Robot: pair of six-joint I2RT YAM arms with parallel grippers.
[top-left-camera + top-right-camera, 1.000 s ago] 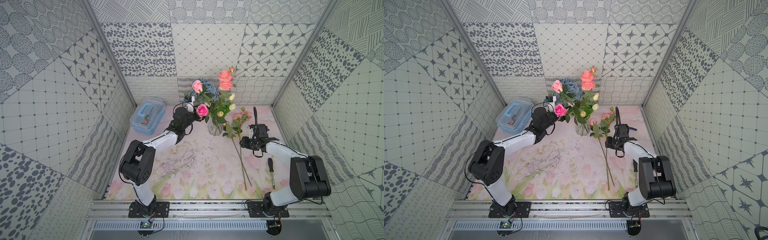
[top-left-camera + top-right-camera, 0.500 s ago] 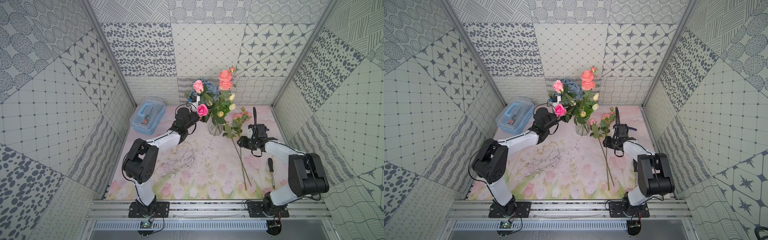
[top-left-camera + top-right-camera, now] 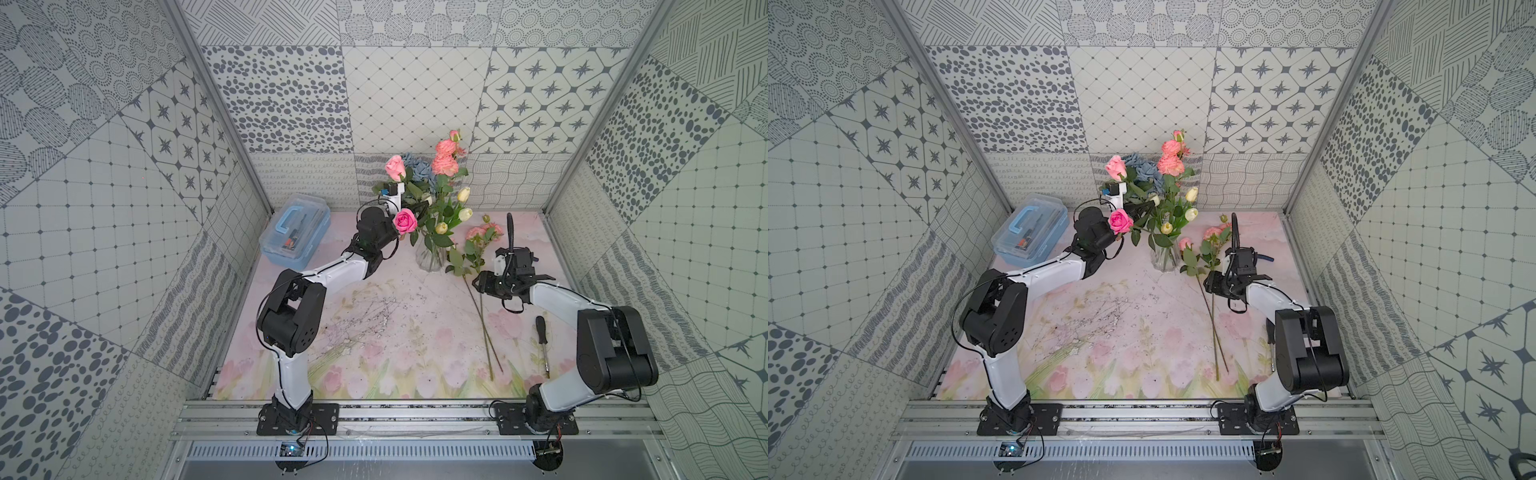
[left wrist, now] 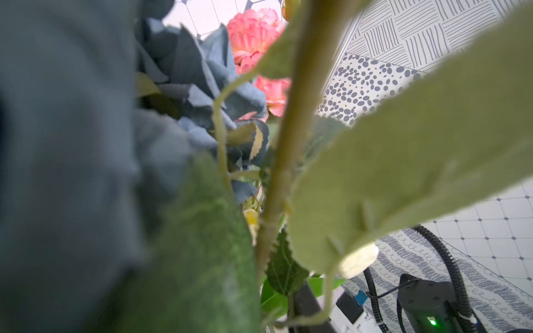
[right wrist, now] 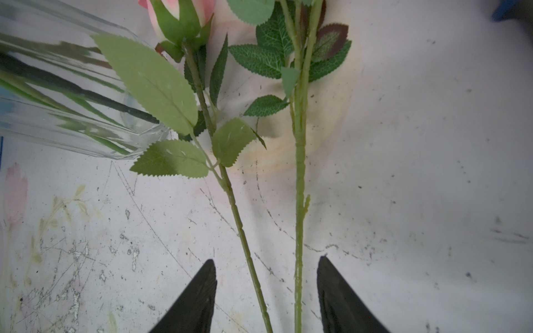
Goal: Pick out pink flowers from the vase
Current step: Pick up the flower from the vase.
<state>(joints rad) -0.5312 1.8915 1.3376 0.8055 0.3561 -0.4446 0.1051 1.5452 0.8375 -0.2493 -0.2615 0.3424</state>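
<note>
**Left claw pushes into the bouquet; two pink stems already out**

At far left the blue-lidded box (image 3: 293,232) sits by the wall. Beside it, my left arm has reached further in over the last second. The left claw (image 3: 419,204) is now among the leaves above the vase (image 3: 432,259), just behind the bright pink rose (image 3: 404,220), which has not shifted. In the left wrist view a green stem (image 4: 277,184) runs right past the lens. The fingers are out of frame, so I cannot tell whether the claw is clenched on it or released. I read this as the grab for the next bloom, not yet a pull.

The vase still holds that rose, the pale pink rose (image 3: 395,167) and the salmon cluster (image 3: 444,160). The blue hydrangea (image 3: 419,168) and cream tulips (image 3: 464,193) should stay.

Just to its right, two pink flowers (image 3: 475,232) lie flat on the worktop (image 3: 395,299). The right claw (image 5: 267,261) has barely moved. It hangs released over their stems, its jaws either side of both without pinching. Further right lies a screwdriver (image 3: 541,336).

The worktop is a scuffed, pale floral mat, boxed in by grey-patterned panels (image 3: 415,95).
</note>
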